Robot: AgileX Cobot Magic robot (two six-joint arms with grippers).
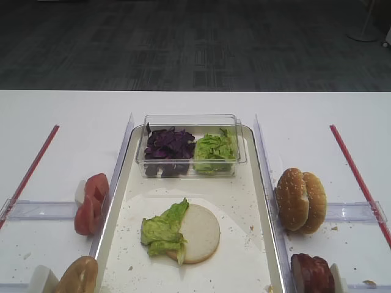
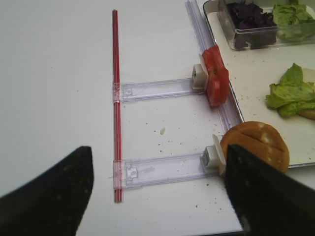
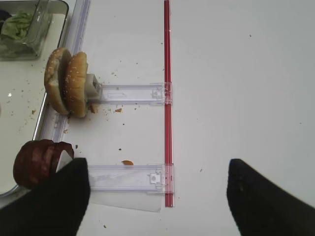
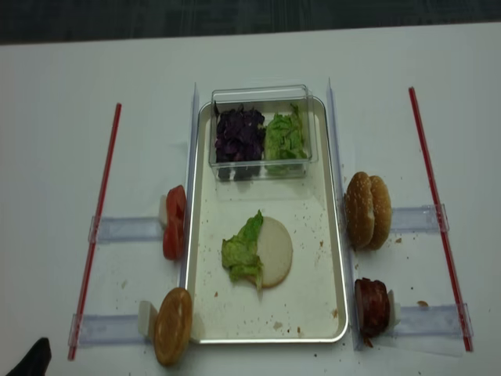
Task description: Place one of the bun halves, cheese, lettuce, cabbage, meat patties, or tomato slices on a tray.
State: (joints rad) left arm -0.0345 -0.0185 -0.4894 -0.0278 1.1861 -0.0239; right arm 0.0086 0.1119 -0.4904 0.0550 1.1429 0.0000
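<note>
The desk (image 1: 61,122) carries the tray (image 1: 256,201) centrally, so both arms reach it. On it, the pale bun half (image 1: 198,232) lies cut face up with lettuce (image 1: 162,231) overlapping its left edge. Both grippers' fingers (image 3: 256,196) stand apart, empty.

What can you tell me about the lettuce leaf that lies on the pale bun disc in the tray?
The lettuce leaf is light green, crinkly and ragged at its edges, and looks fresh and soft. It lies flat, draped over the left edge of the pale bun disc, so part rests on the disc and part on the tray floor. It sits near the middle of the tray, in front of the clear box. Nothing else touches it.
</note>
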